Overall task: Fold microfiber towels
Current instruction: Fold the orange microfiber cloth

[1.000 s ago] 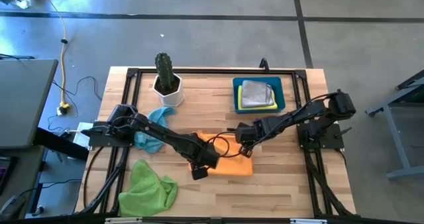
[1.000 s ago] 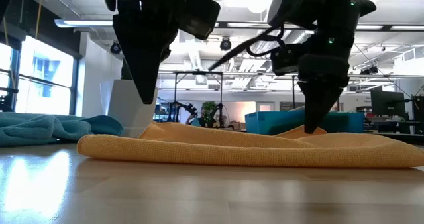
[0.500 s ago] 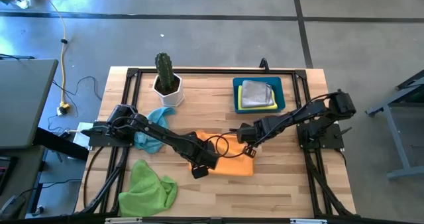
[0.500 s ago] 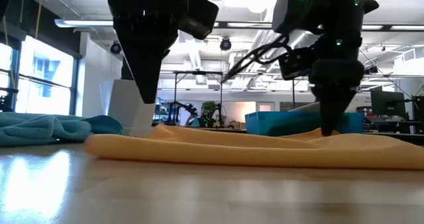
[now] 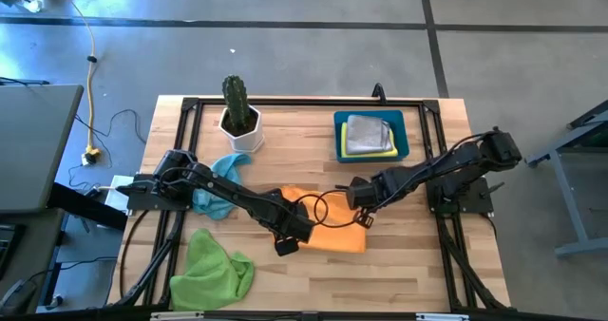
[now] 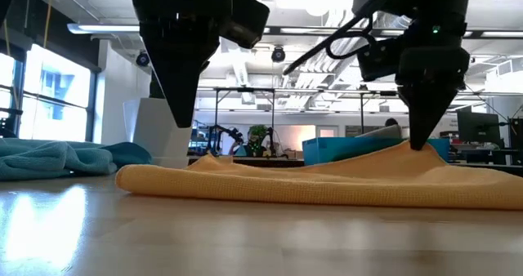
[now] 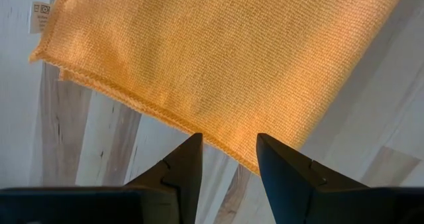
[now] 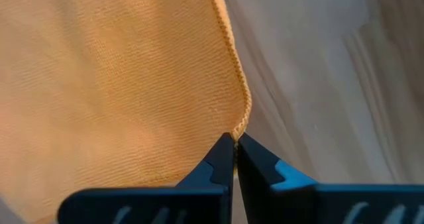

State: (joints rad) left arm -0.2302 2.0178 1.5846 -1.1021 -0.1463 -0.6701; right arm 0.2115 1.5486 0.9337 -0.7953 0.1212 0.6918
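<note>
Since a second ago the right gripper has pressed its fingers together on the hem of the orange towel and raised that edge off the table, shifting slightly toward its own side. Over the towel's opposite edge, the left gripper hangs with its fingers spread, holding nothing. Near the table's middle lies the orange towel, with the light blue towel and a green towel on the left side.
</note>
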